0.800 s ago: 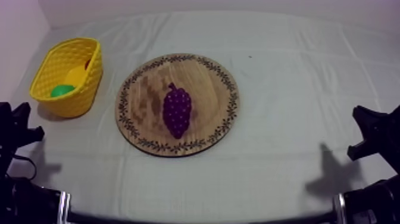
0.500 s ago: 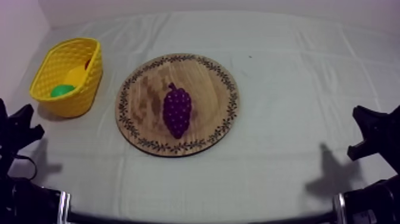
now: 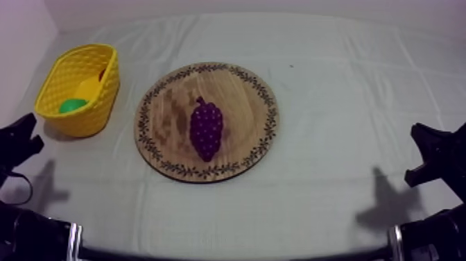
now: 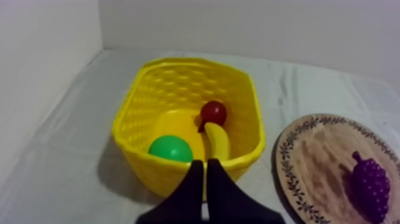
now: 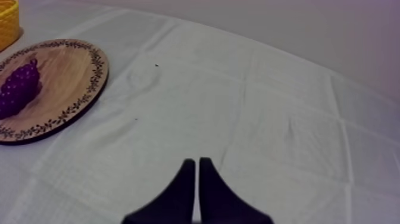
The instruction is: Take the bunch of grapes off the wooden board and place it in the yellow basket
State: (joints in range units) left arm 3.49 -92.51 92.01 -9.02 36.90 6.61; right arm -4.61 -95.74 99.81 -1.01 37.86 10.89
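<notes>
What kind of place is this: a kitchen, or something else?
Probably a robot practice bench, not a kitchen: a plain table under grey-white cloth, a toy bunch of grapes on a wooden board beside a yellow basket, and the left gripper and right gripper both shut.

Both arms sitting low, left arm (image 3: pixel 15 142) at top view's left edge, right arm (image 3: pixel 433 156) at its right edge, left gripper (image 4: pixel 205 163) closed, black fingers together as narrow wedge, right gripper (image 5: pixel 194 161) likewise closed, wedge pointing forward
</notes>
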